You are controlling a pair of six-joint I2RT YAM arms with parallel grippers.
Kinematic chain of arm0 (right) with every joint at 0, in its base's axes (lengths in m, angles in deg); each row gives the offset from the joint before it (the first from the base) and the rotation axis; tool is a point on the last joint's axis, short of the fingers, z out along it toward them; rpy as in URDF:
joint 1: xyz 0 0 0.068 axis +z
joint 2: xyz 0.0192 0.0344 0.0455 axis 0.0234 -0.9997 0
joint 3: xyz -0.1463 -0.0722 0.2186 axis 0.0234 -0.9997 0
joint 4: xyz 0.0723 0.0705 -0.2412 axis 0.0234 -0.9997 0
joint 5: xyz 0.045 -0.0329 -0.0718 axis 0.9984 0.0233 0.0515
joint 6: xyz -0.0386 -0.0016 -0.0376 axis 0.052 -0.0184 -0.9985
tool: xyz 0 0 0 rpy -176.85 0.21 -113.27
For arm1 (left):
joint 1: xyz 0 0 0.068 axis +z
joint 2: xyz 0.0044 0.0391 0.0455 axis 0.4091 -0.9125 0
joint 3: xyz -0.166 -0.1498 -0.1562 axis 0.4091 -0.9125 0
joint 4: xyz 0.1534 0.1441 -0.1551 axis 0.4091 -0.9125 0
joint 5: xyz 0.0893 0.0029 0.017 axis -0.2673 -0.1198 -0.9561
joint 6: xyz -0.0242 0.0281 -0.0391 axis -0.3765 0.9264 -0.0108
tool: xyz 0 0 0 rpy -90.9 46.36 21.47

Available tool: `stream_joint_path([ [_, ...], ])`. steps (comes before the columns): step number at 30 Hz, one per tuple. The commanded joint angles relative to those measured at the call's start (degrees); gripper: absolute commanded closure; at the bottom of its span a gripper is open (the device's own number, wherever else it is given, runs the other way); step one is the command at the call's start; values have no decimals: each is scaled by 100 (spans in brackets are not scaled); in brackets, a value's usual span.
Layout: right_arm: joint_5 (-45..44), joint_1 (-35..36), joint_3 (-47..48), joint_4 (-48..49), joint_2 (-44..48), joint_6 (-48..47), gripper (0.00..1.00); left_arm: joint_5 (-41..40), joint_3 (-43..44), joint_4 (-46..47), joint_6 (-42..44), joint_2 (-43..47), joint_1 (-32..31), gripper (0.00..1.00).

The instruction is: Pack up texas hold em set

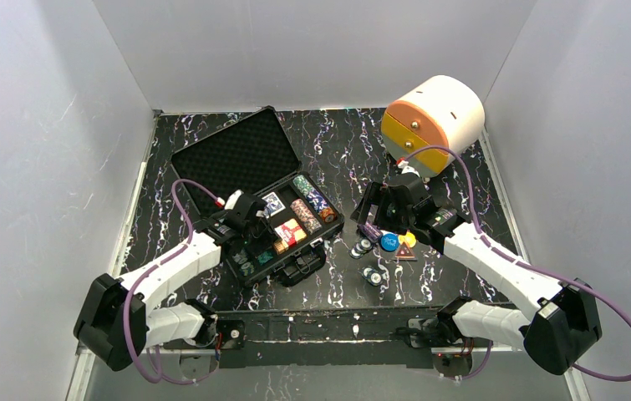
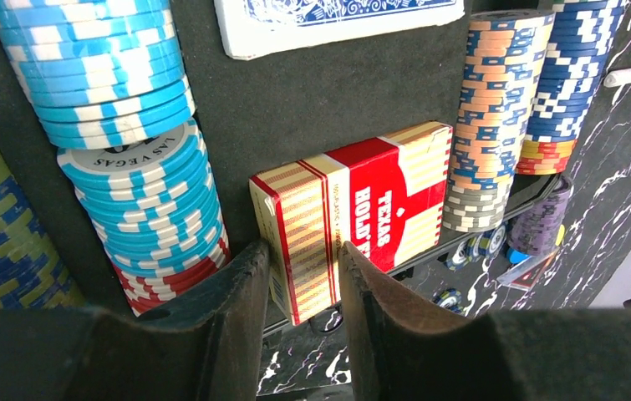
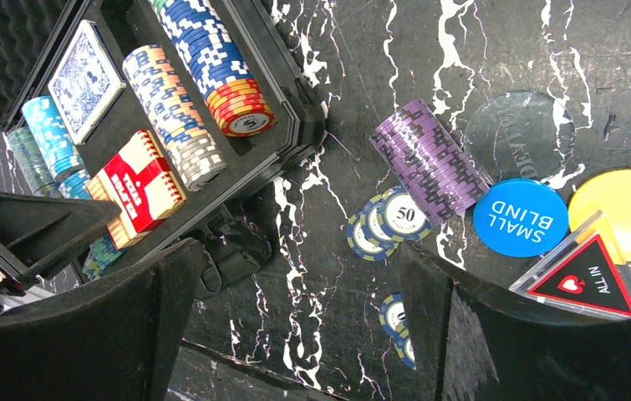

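Note:
The black case (image 1: 236, 154) lies open, left of centre, with chip rows (image 1: 305, 205) and a blue card deck (image 3: 86, 79) in its foam tray. A red card deck (image 2: 362, 217) sits tilted near the tray's front edge. My left gripper (image 2: 305, 255) is at that deck's near corner with its fingers narrowly apart; whether they press it I cannot tell. My right gripper (image 3: 295, 249) hangs open over bare table. Beside it lie a purple chip stack (image 3: 429, 163), loose blue-rimmed chips (image 3: 391, 219), a blue small-blind button (image 3: 521, 215), a yellow button (image 3: 625, 209) and a triangular all-in marker (image 3: 583, 280).
A cream-and-orange round drawer box (image 1: 433, 121) stands at the back right, behind the right arm. The case's handle (image 3: 228, 251) juts out towards the loose chips. A clear round dealer button (image 3: 519, 134) lies by the purple stack. Grey walls close in the table on three sides.

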Motion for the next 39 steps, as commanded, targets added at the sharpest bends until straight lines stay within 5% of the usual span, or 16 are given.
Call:
stream_joint_path([
  [1, -24, -24, -20, 139, 79, -61, 7, 84, 239, 272, 151, 74, 3, 67],
  [8, 286, -20, 133, 149, 31, -367, 7, -642, 918, -628, 1012, 453, 3, 47],
  [15, 1419, 223, 315, 814, -285, -452, 20, -1279, 1316, -880, 1550, 898, 3, 47],
  [20, 1020, 1234, 1076, 915, -1182, -428, 26, -1963, 1440, -912, 1946, 1492, 3, 48],
  [29, 1463, 1894, 2377, 1158, -3156, -228, 62, -2747, 1196, -1115, 2226, 2773, 3, 44],
  [39, 1319, 2038, 3215, 727, -4207, -265, 69, -2430, 781, -1119, 2170, 3119, 3, 42],
])
